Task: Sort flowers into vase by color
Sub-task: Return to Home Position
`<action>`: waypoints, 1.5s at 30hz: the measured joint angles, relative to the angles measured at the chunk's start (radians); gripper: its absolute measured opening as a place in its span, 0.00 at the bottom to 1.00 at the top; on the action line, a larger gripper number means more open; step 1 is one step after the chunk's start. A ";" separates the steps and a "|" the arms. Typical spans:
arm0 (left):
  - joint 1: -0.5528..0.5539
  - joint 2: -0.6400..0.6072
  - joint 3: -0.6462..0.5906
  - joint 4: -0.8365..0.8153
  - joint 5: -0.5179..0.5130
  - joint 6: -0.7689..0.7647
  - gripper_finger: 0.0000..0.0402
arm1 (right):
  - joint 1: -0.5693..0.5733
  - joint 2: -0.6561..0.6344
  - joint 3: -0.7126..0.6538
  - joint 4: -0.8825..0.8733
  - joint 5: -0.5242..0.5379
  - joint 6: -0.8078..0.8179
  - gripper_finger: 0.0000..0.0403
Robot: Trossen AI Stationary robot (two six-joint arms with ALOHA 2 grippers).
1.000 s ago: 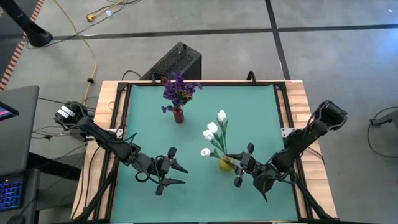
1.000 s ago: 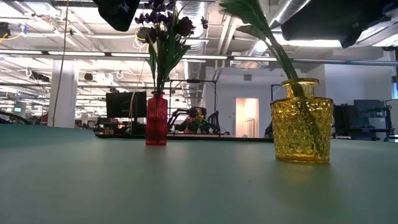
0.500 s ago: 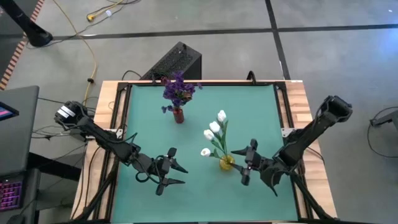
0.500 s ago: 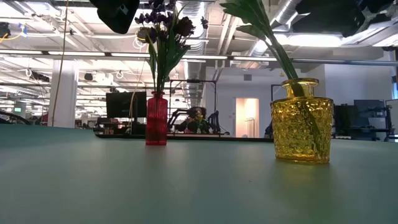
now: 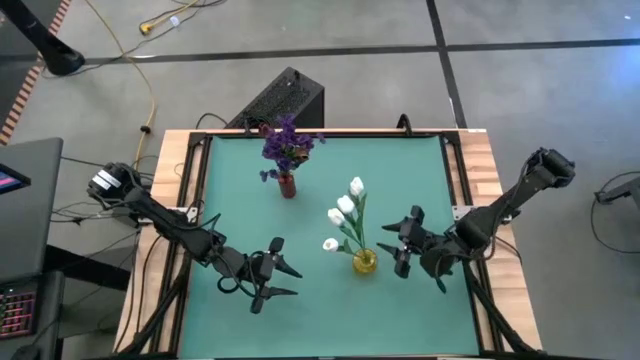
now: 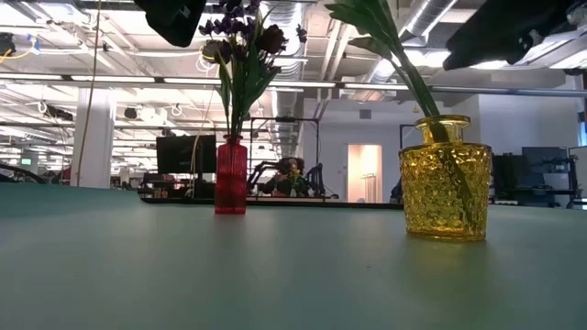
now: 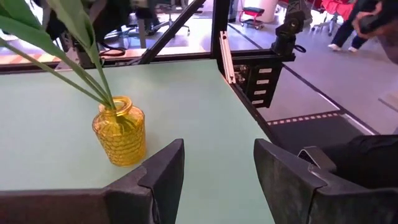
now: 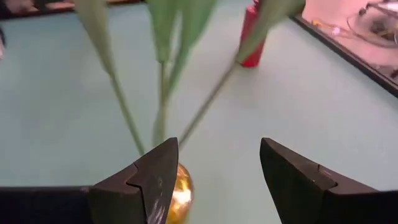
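Purple flowers [image 5: 288, 145] stand with their stems in a slim red vase [image 5: 287, 186] near the table's far side, also the red vase [image 6: 231, 174] in the low view. White flowers [image 5: 343, 212] lean out of a yellow glass vase [image 5: 364, 262], seen too as the yellow vase [image 6: 446, 179]. My right gripper [image 5: 392, 242] hovers open just right of the yellow vase, above it; its wrist view shows the green stems [image 8: 161, 93] and the vase rim [image 8: 177, 186] past the right gripper [image 8: 217, 162]. My left gripper [image 5: 292, 280] waits open near the table's near-left part.
Green table mat [image 5: 400, 170] framed by black rails [image 5: 195, 180] and wooden edges [image 5: 487, 170]. A black box [image 5: 285, 97] sits on the floor beyond the far edge. Bare mat lies between the two vases and across the far right part.
My right gripper has drawn back from the yellow vase, moving up and toward the table's right and far edges, opening wider. The vases and flowers have kept their places.
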 joint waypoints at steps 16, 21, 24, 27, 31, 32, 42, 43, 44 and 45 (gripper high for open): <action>0.285 -0.079 -0.207 0.137 0.107 0.076 0.45 | -0.327 -0.183 -0.055 -0.222 -0.099 -0.198 0.43; 0.365 -0.219 -0.284 0.148 0.115 0.085 0.45 | -0.482 -0.339 -0.212 -0.076 -0.249 -0.303 0.27; 0.378 -0.314 -0.322 0.139 0.116 0.100 0.45 | -0.568 -0.435 -0.300 0.053 -0.340 -0.356 0.15; 0.378 -0.418 -0.369 0.134 0.116 0.111 0.45 | -0.629 -0.512 -0.380 0.179 -0.402 -0.402 0.04; 0.378 -0.563 -0.443 0.141 0.115 0.093 0.45 | -0.682 -0.591 -0.466 0.284 -0.466 -0.443 0.06; 0.378 -0.597 -0.463 0.141 0.108 0.087 0.45 | -0.692 -0.608 -0.479 0.288 -0.478 -0.443 0.07; 0.378 -0.847 -0.570 0.094 0.080 0.061 0.45 | -0.749 -0.745 -0.514 0.226 -0.489 -0.435 0.04; 0.378 -0.870 -0.574 0.068 0.077 0.066 0.45 | -0.749 -0.754 -0.514 0.219 -0.489 -0.435 0.04; 0.378 -0.894 -0.576 0.037 0.072 0.066 0.45 | -0.748 -0.764 -0.520 0.226 -0.489 -0.435 0.04; 0.378 -0.916 -0.576 0.007 0.068 0.066 0.45 | -0.748 -0.775 -0.529 0.239 -0.490 -0.435 0.05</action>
